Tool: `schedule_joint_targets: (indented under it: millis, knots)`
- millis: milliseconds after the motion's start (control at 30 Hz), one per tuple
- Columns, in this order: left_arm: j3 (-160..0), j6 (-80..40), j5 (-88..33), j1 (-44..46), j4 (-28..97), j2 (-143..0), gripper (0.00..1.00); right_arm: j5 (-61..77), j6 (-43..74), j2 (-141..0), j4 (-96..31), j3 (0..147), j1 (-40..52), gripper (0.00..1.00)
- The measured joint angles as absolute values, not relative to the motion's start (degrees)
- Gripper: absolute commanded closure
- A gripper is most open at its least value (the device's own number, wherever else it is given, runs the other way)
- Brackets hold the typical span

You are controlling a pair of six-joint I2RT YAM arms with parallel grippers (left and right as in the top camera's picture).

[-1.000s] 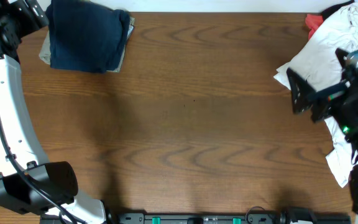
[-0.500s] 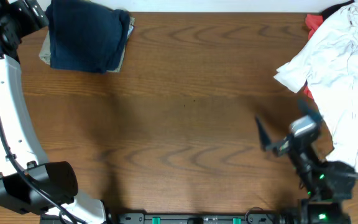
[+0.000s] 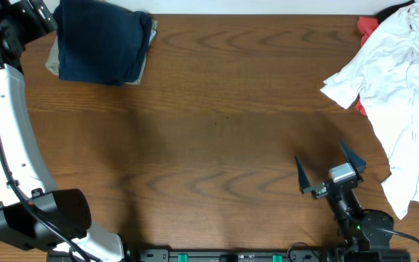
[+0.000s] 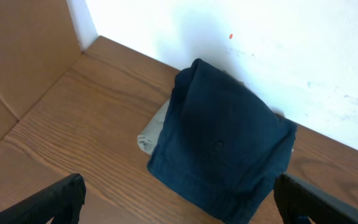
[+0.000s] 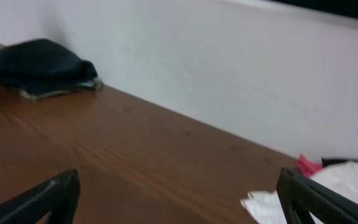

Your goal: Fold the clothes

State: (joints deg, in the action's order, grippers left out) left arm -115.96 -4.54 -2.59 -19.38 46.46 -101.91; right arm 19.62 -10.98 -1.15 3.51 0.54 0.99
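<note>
Overhead and wrist views of the tabletop [image 3: 217, 124]. The folded navy-blue garment [image 3: 104, 49] lies at the far left corner, stacked on a khaki garment [image 3: 52, 64] whose edge shows along its left side. The navy bundle is nearly square, so I cannot tell its long axis; its sides run roughly parallel to the tabletop edges, slightly tilted. In my left wrist view it lies against the white wall [image 4: 260, 37], one side running along that wall.

The unfolded white garment [image 3: 406, 87] lies crumpled along the right edge. Its long axis runs from the far edge toward the near edge, and one flap points left toward the tabletop's middle. A red garment [image 3: 366, 28] shows at its far left side and again under that flap.

My left fingers [image 4: 58, 198] are spread wide and empty above the navy bundle. My right fingers [image 3: 302, 176] are likewise released, holding nothing, over bare wood near the front edge, apart from the white garment.
</note>
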Motion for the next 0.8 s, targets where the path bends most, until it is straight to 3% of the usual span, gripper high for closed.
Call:
schedule_joint_targets:
  millis: [800]
  knots:
    - [-116.0, -4.5, -2.6, -19.4, 46.5, -101.9, 0.02, 8.1, -3.2, -0.7, -3.3, 0.4, 2.3, 0.01]
